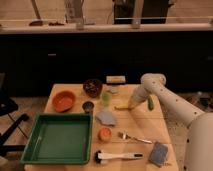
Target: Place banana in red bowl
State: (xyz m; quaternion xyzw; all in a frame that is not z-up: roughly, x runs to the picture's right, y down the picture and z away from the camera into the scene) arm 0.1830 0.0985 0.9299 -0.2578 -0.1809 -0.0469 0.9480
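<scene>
The gripper (131,104) sits right of the frame's centre, low over the wooden table (146,123), at the end of a white arm (167,97) that bends in from the lower right corner. Its tip meets the right end of the banana (121,107), which lies nearly level, pointing left. Whether the gripper is clamped on the banana or only touching it cannot be told.

Just right of the gripper lies a green curved vegetable (151,103). To the left of the banana stands a pale green cup (106,98), and below it a flat grey piece (106,118) rests on the wood. Above, toward the table's far edge, are a dark maroon bowl (92,87) and a tan rectangular block (115,79).

The red bowl (63,100) sits at the table's left side, well apart from the banana, its inside plain. A small dark cup (88,106) stands just beside it on the right.

Lower in the frame, a green tray (60,140) fills the table's lower left. To its right come a small orange round thing (104,133), a fork (134,137), a brush with a white handle (117,156) and a blue-grey sponge (159,153).
</scene>
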